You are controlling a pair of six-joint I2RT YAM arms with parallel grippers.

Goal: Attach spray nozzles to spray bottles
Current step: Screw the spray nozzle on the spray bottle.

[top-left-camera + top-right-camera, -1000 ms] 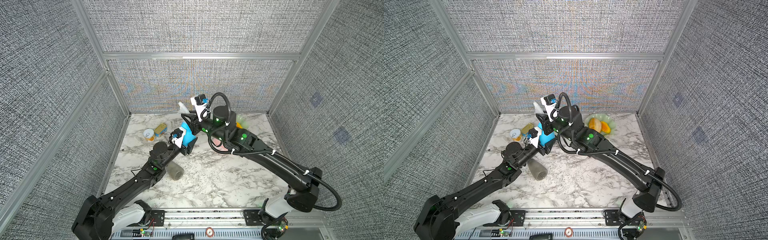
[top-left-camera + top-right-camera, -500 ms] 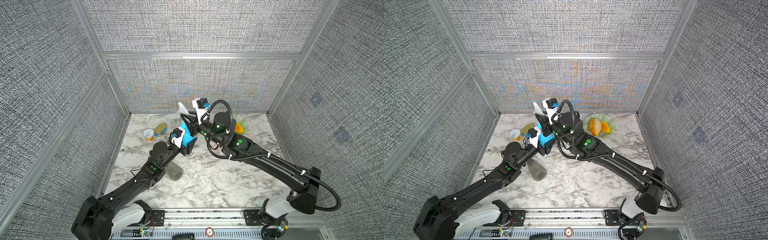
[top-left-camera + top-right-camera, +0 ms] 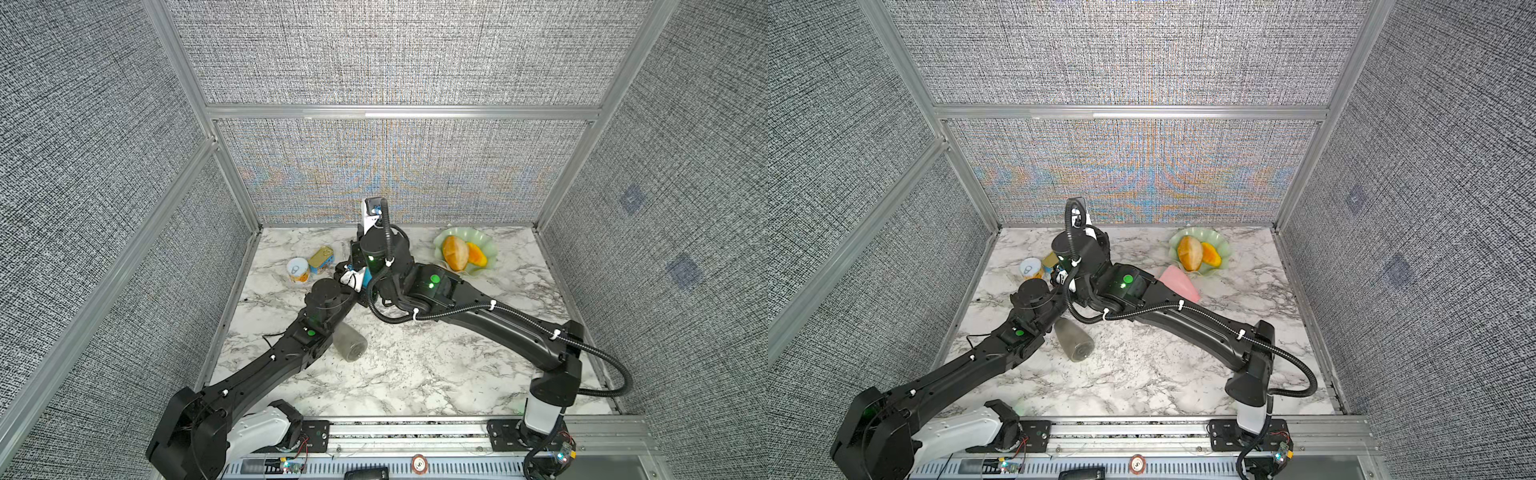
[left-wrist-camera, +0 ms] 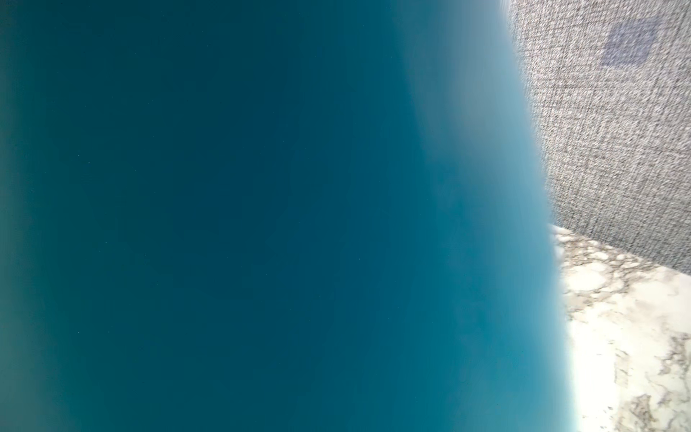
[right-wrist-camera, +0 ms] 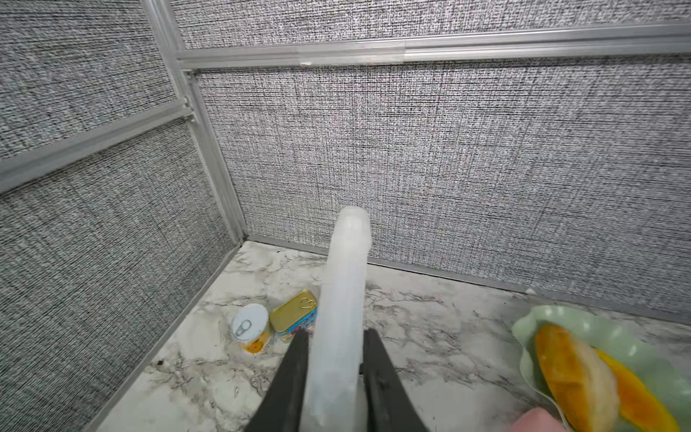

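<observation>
above marble (image 3: 415, 365), right tool (image 5: 335, 334) lowered nozzle (image 5: 344, 280) toward blue bottle (image 4: 261, 224)

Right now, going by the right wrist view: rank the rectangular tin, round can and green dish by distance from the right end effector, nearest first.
From the right end effector:
1. rectangular tin: just beside one finger, on the left side.
2. round can: past the tin, nearer the left wall.
3. green dish: well off to the right, by the back wall.
</observation>
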